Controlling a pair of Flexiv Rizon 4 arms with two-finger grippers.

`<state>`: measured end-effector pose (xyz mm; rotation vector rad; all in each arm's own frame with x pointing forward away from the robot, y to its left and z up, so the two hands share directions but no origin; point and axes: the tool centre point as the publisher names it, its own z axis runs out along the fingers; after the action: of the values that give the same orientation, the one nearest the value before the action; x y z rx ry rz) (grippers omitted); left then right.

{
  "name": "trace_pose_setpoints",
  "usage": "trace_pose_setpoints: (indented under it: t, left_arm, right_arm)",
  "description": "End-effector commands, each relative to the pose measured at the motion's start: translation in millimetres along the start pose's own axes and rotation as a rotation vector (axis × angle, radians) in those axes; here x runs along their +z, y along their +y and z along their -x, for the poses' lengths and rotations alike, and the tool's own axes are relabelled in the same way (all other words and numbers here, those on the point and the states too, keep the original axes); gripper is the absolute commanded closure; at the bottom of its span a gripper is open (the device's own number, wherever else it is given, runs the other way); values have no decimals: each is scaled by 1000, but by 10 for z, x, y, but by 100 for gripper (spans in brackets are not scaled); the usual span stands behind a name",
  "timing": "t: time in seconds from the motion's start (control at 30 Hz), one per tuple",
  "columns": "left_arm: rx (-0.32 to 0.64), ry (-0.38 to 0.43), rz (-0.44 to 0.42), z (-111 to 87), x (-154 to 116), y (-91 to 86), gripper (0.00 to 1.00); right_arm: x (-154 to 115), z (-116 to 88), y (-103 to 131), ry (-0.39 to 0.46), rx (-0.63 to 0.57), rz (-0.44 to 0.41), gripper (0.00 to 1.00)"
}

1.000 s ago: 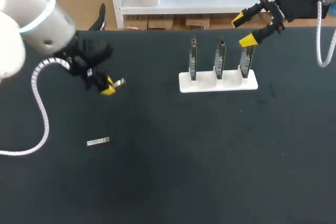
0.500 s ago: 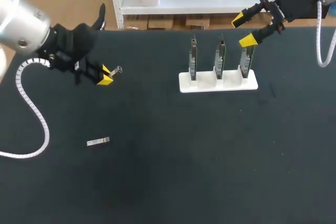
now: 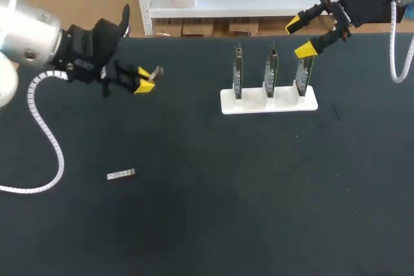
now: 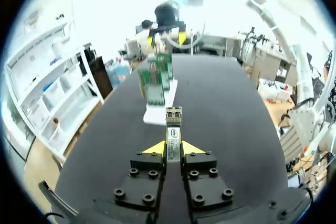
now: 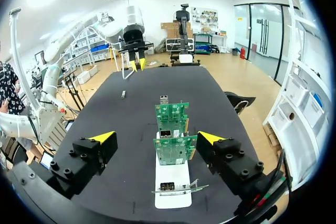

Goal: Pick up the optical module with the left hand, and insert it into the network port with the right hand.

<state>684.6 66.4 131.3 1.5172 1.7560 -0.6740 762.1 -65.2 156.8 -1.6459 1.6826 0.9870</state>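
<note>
My left gripper (image 3: 145,77) hovers above the table's left back part, shut on a small silver optical module (image 3: 155,72). In the left wrist view the module (image 4: 173,127) sticks out from between the yellow tips (image 4: 173,148), pointing toward the card stand (image 4: 156,115). A white stand (image 3: 268,101) at the back middle holds three upright green network cards (image 3: 272,69). My right gripper (image 3: 301,35) hangs open just above the rightmost card, and in its wrist view the cards (image 5: 174,150) sit between its wide-apart fingers (image 5: 156,138).
A second silver module (image 3: 120,174) lies flat on the black table at the left front, also visible far ahead as a small module (image 5: 123,94) in the right wrist view. A white cable loops from my left arm over the table's left edge (image 3: 45,134).
My left gripper has risen and swung right toward the stand with the module in it, turning to point at the cards. The right arm has not moved.
</note>
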Motion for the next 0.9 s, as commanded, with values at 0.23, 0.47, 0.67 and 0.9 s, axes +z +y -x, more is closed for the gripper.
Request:
trace_pose_setpoints:
  t: [0.23,0.47,0.67,0.9]
  left_arm:
    - [81,-189,-31,523,268,163,100]
    - [141,-271,-37,886,397,272,100]
    - [154,-359,-51,1144,547,348,100]
    - [140,-408,-87,1391,833,405,100]
  right_arm:
    - [2,-3,12,-1,-2,-3,0]
    - [2,-3,12,-1,-2,-3,0]
    - [2,-3,12,-1,-2,-3,0]
    - [2,-3,12,-1,-2,-3,0]
